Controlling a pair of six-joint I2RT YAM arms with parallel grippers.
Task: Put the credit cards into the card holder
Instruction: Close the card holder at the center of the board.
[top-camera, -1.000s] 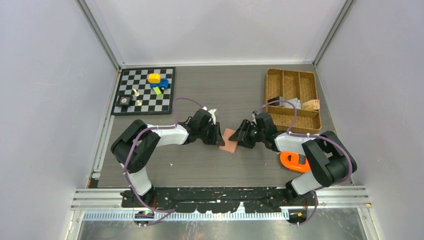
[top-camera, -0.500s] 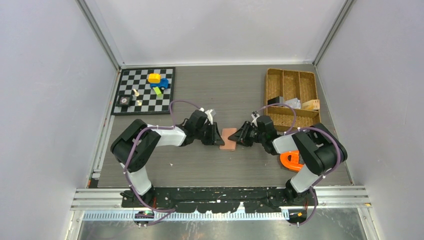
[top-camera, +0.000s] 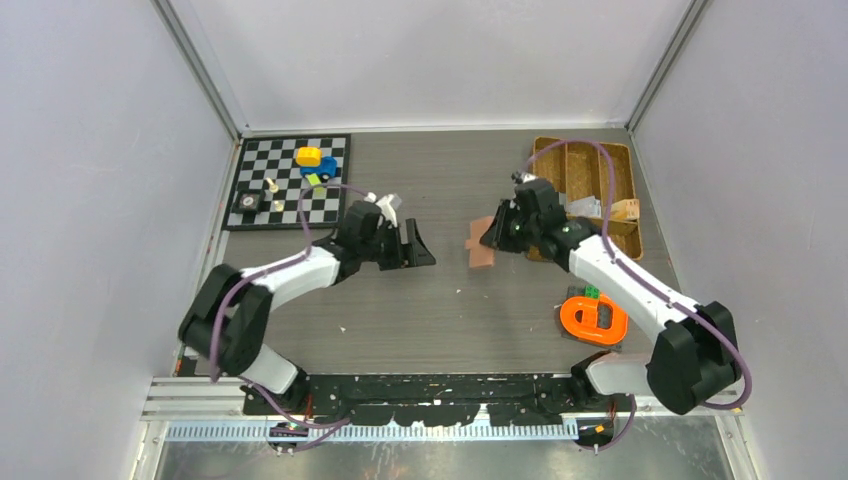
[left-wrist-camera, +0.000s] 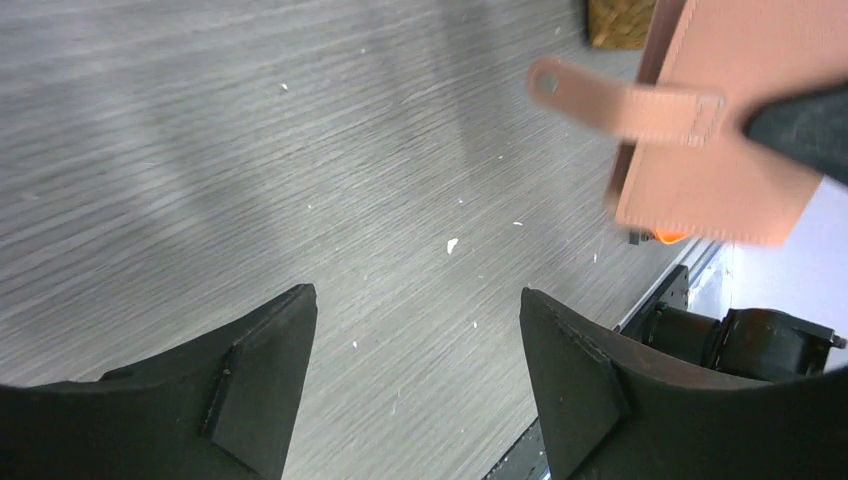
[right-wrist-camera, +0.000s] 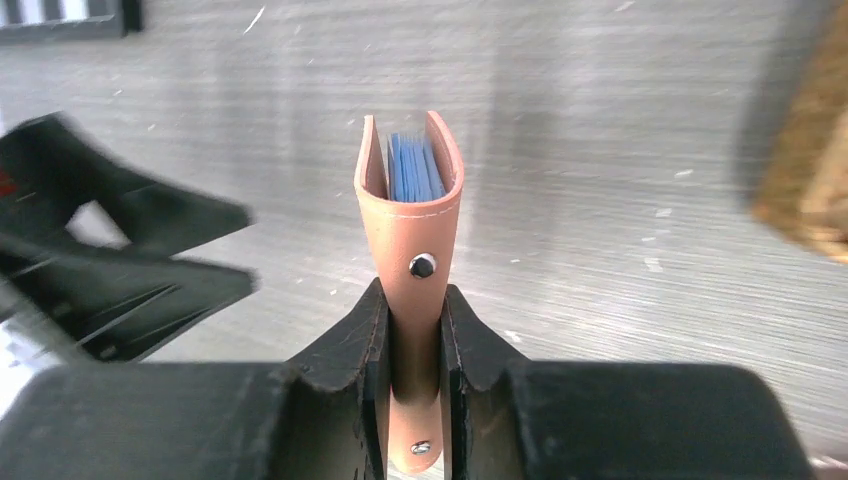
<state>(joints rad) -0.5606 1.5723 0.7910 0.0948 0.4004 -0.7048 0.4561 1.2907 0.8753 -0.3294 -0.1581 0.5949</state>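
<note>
Right gripper (right-wrist-camera: 415, 345): pinching the pink card holder (right-wrist-camera: 412, 215) by its folded edge, carried clear of the table (top-camera: 420, 320), snap strap dangling loose.
Card holder: shut in the jaws, something blue tucked inside; it hangs between the two arms, close to the wicker tray (top-camera: 588, 150).
Left gripper (left-wrist-camera: 415, 370): jaws spread wide, nothing between them, hovering just above bare tabletop, well apart from the wallet.
Cards: pale and dark pieces lie in the tray; which are cards, I cannot tell.
Step in hand: getting the wallet presented for loading, by my reading.
Next move: wallet needs opening and steadying, a card needs fetching, likely from the tray.
</note>
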